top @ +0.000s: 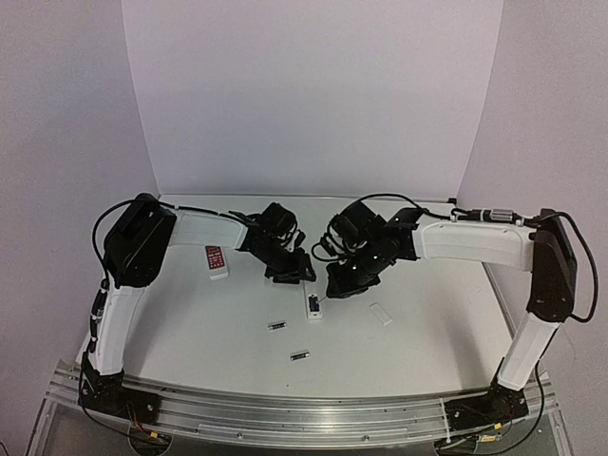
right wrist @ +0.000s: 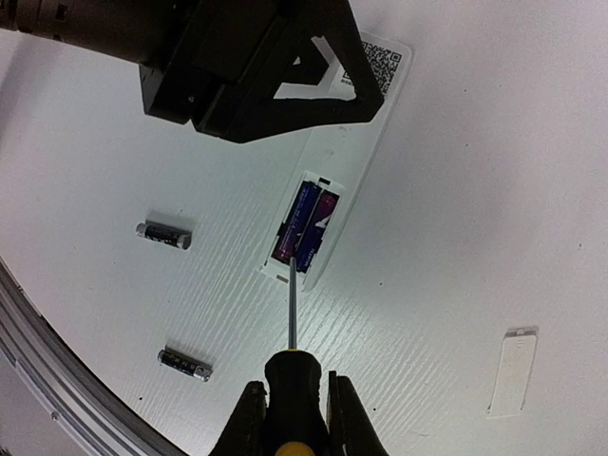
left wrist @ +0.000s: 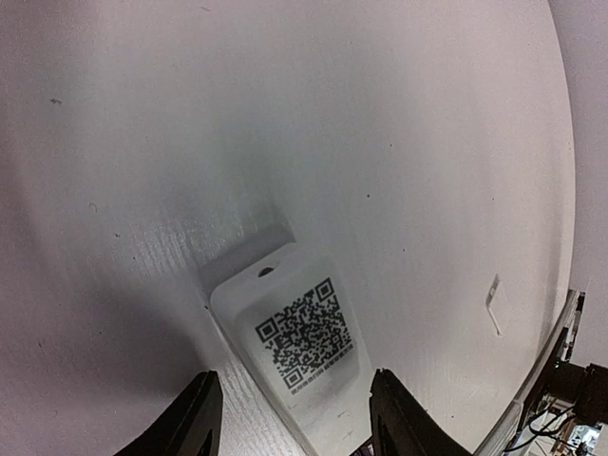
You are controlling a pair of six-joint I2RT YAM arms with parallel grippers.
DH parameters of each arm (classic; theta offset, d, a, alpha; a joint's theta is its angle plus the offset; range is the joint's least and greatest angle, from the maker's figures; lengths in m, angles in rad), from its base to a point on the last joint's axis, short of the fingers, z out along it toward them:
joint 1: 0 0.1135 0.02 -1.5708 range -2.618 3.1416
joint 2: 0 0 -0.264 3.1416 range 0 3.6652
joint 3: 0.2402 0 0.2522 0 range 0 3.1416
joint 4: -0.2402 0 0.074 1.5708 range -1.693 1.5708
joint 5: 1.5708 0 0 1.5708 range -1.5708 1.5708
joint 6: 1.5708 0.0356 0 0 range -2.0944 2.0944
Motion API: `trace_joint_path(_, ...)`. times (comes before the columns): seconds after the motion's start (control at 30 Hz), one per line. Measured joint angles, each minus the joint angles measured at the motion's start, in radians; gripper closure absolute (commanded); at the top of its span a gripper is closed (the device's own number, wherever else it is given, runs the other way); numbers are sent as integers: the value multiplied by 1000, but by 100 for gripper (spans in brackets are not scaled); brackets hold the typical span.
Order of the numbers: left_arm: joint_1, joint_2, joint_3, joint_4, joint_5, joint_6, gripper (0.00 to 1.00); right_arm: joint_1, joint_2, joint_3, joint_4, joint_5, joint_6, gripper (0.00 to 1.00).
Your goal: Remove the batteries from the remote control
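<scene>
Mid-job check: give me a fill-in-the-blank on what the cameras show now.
The right gripper holds the screwdriver by its ___.
The open remote holds ___ batteries.
___ loose batteries lie on the table.
The left gripper straddles the remote's ___-code end.
Missing: handle; two; two; QR.

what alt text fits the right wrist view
The right gripper holds a screwdriver whose tip reaches two batteries in the white remote's open compartment. Two loose batteries lie on the table at left, a white cover at lower right.
</scene>
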Motion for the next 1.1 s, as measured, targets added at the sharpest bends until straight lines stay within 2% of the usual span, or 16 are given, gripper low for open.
trace_joint_path(0.43, -2, 17, 21, -9, -3, -1, 58, -5, 44, 26, -2, 26, -20, 100)
trace_joint_path(0.77, -5, 20, 24, -17, -6, -2, 69, -6, 59, 43, -11, 23, -40, 100)
trace_joint_path(1.1, -3, 29, 41, -26, 1, -2, 73, -15, 81, 73, -38, -10, -104, 100)
